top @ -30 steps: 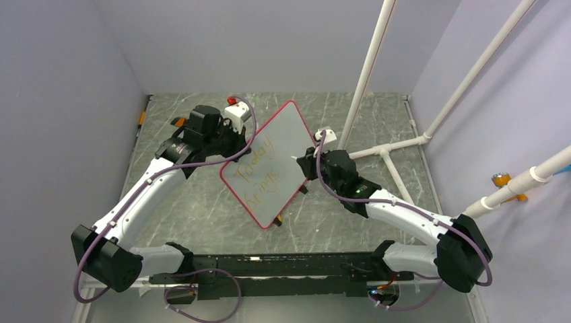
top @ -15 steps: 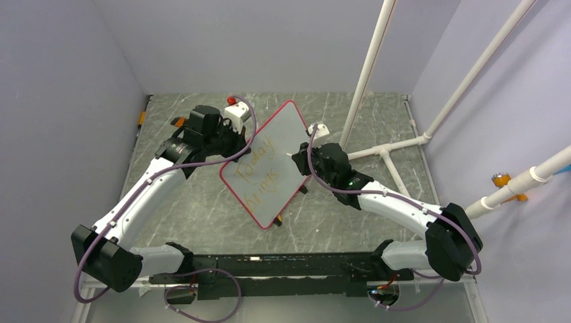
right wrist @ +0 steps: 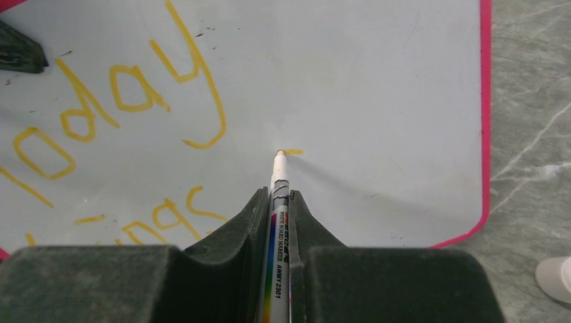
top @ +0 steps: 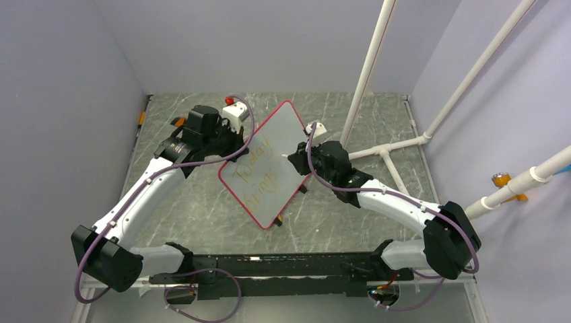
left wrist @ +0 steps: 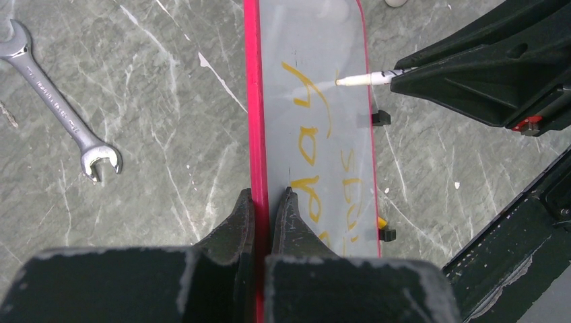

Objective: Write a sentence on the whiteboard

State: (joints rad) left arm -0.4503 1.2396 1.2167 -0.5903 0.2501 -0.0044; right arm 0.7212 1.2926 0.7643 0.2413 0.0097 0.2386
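The whiteboard with a red-pink frame is held tilted above the table. My left gripper is shut on its left edge, one finger on each side of the frame in the left wrist view. The orange-yellow sentence reads "Today" over a second line of letters; it also shows in the left wrist view and the right wrist view. My right gripper is shut on the white marker. The marker's tip touches the whiteboard at a short fresh orange stroke to the right of "Today".
A metal wrench lies on the marbled table left of the board. White pipes rise at the back right. Two black clips sit on the board's right edge. A small white object lies on the table.
My right gripper has moved left, towards the board, and set the marker tip on its surface. The board has shifted slightly. The left arm holds its place.
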